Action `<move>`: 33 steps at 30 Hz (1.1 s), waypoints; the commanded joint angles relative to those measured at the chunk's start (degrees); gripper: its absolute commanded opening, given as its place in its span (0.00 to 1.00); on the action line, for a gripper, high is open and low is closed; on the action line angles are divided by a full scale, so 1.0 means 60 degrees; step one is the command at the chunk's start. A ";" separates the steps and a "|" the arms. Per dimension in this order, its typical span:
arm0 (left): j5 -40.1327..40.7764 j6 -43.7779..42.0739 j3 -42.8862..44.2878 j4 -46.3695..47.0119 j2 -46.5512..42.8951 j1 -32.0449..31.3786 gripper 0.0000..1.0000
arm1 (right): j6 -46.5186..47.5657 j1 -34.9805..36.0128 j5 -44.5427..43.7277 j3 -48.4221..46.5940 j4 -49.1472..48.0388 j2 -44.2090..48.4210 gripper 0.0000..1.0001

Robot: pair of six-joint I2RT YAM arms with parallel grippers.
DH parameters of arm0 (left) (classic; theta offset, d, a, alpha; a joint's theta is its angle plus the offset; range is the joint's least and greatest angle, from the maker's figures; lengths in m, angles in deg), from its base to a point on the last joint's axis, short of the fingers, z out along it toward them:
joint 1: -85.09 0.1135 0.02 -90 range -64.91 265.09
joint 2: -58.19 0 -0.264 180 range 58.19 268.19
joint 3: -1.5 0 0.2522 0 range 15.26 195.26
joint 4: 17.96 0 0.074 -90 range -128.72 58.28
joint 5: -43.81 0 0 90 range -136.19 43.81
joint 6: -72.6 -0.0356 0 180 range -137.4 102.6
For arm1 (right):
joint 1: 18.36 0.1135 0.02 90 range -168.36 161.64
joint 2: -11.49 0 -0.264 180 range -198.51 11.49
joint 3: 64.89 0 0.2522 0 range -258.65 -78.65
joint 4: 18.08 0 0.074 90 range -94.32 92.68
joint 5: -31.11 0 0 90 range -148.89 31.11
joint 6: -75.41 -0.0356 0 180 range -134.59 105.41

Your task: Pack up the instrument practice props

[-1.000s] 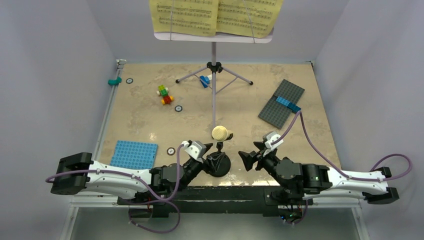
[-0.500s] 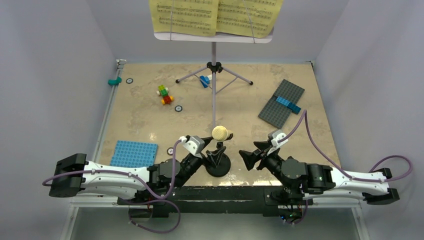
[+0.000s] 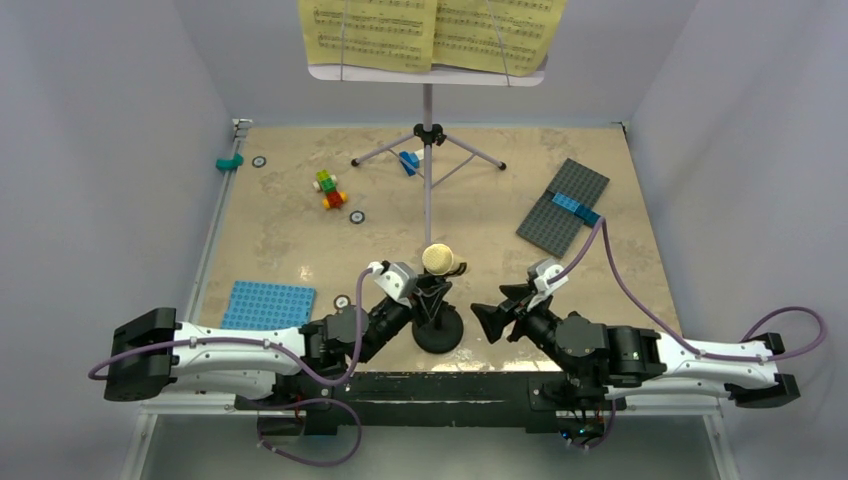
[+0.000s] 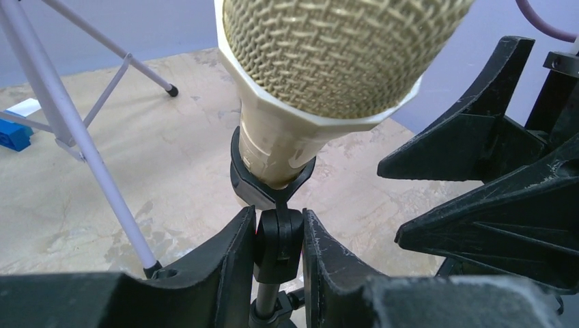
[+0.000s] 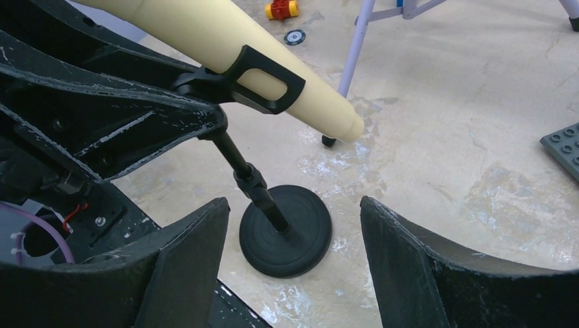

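Cream microphone (image 4: 321,61) sits clipped in the black mic stand (image 5: 285,232). It is tilted, with the mesh head right above the left claw (image 4: 278,217) and the tail slanting down on the far side of the clip. The stand's round base is upright on the bench (image 3: 480,215), below and just ahead of that claw.

The left claw is pinching the stand's neck at the swivel joint just under the clip, one finger on each side. Both fingers look in contact, but the wrist view doesn't show how firm the grip is.

The right claw (image 5: 293,203) is spread wide and holds nothing. It sits just beside the stand, with the base straight ahead between its fingers and not touching them.

Step in hand, as I read it, is securing the mic and stand, the first props to go. The next move likely needs the left claw to hold the neck steady while the right claw comes up and closes around the mic body to pull it out of the clip. Otherwise, the pair gets lifted as one piece, kept level so the mic doesn't slip out.

The tall music stand (image 3: 427,190) with the yellow sheet-music pages (image 3: 430,30) is well beyond both claws and untouched. Where the props get packed is not in view.
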 commanded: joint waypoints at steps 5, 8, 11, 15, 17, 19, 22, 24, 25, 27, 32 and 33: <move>-0.0552 0.0671 -0.0311 0.0095 0.0523 0.0013 0.00 | -0.0620 -0.0672 0.1139 0.0126 -0.0729 -0.0322 0.75; -0.0462 0.0695 -0.0453 0.0129 0.0878 -0.0054 0.00 | -0.1115 -0.1648 0.2338 0.0419 -0.0912 -0.0272 0.75; -0.0405 0.0789 -0.0565 0.0168 0.1180 -0.0149 0.00 | -0.1251 -0.1983 0.2873 0.0656 -0.1156 -0.0111 0.75; -0.0371 0.0991 -0.0754 0.0315 0.1508 -0.0199 0.00 | -0.1236 -0.2071 0.3034 0.0665 -0.1078 -0.0162 0.75; -0.0356 0.1122 -0.0866 0.0437 0.1659 -0.0214 0.00 | -0.1236 -0.2118 0.3159 0.0700 -0.1094 -0.0157 0.75; -0.0322 0.1220 -0.0949 0.0550 0.1819 -0.0240 0.00 | -0.1222 -0.2153 0.3253 0.0737 -0.1096 -0.0149 0.75; -0.0319 0.1362 -0.1029 0.0577 0.2007 -0.0268 0.00 | -0.1221 -0.2179 0.3250 0.0750 -0.1024 -0.0084 0.75; -0.0305 0.1456 -0.1076 0.0586 0.2168 -0.0286 0.00 | -0.1176 -0.2208 0.3231 0.0780 -0.1011 0.0028 0.75; -0.0296 0.1505 -0.1119 0.0599 0.2241 -0.0300 0.00 | -0.1107 -0.2224 0.3230 0.0791 -0.1012 0.0094 0.75; -0.0297 0.1620 -0.1199 0.0657 0.2328 -0.0327 0.00 | -0.0711 -0.2247 0.3315 0.0841 -0.1101 0.0230 0.75; -0.0439 0.1756 -0.1429 0.0931 0.2583 -0.0331 0.00 | 0.1132 -0.2248 0.3186 0.1314 -0.2067 0.0454 0.73; -0.0452 0.1799 -0.1460 0.0996 0.2674 -0.0331 0.00 | 0.1606 -0.2248 0.3073 0.1389 -0.2514 0.0408 0.72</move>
